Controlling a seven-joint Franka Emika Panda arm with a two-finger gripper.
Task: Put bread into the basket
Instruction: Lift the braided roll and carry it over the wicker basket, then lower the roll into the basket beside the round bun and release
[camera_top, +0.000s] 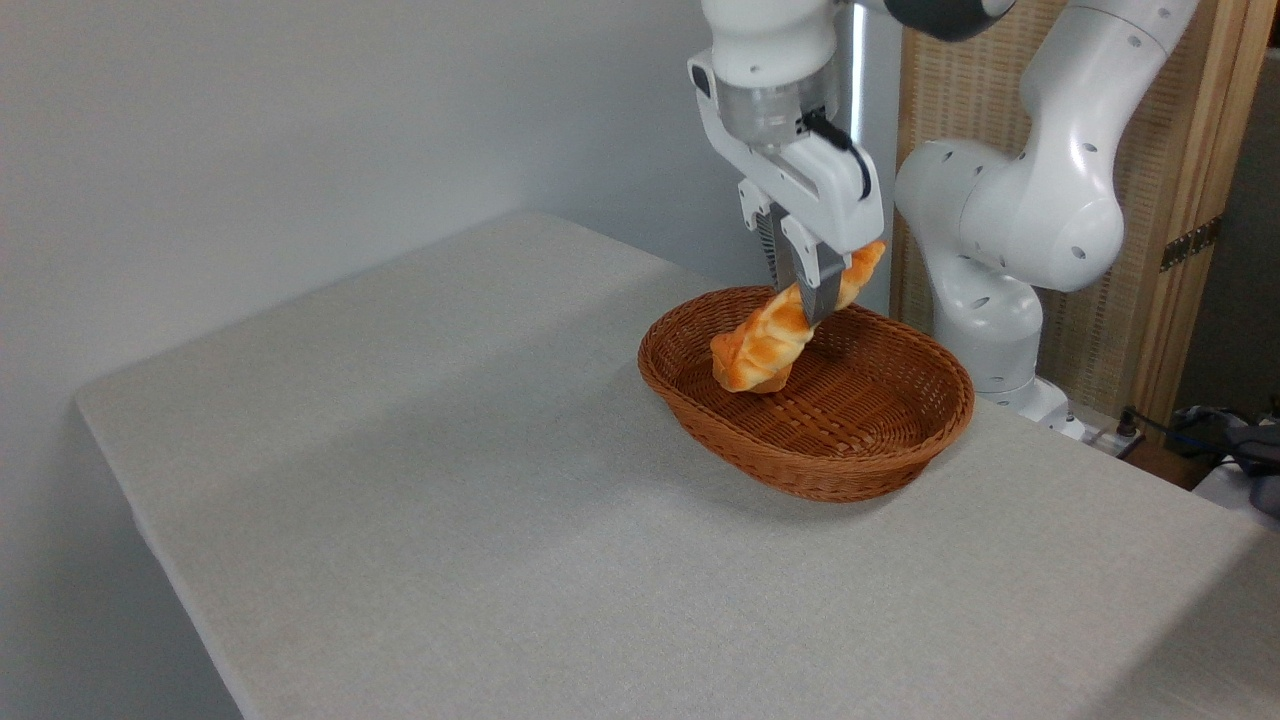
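In the single fixed camera view, the end effector (808, 295) is seen clamped on the bread (765, 345), its fingers closed across the loaf somewhat above the middle. The bread is held tilted, its upper pointed end showing to the right of the fingers and its lower end hanging inside the basket (905, 460), low over the woven floor near the left wall; whether that end touches the floor cannot be told. The basket is set on the right half of the table (400, 480), nearer the back edge than the front. Most of the basket's floor to the right of the loaf is left uncovered. Wide open room is offered to the left of and in front of the basket, where the table's left and front edges are well apart from it. The table is covered with a light grey, finely textured surface. A pale grey wall is seen behind, and a wooden-framed woven panel (1150, 330) stands behind the arm's base. Two pieces of bread, one basket and one arm are counted.
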